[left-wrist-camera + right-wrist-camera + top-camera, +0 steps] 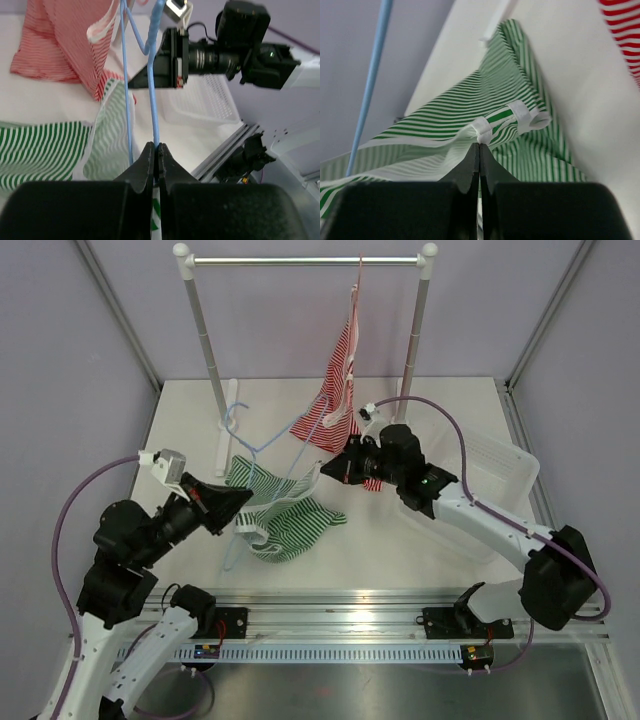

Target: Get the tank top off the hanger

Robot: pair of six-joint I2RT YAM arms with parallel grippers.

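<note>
Two hands, both pinched fully closed: left hand [156, 146] grips the blue wire of the hanger [153, 112], and right hand [479, 146] clamps a white strap edge of the green-striped tank top [290, 525]. In the top view the tank top hangs bunched over the bench [380, 560] at frame centre, between the hands and below a red-striped top [338, 380] hanging from the rail [300, 259].

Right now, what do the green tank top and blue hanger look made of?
Green tank top: soft matte knit fabric; it drapes and wrinkles. Blue hanger: thin smooth rod, likely plastic or coated wire; which is unclear.
</note>
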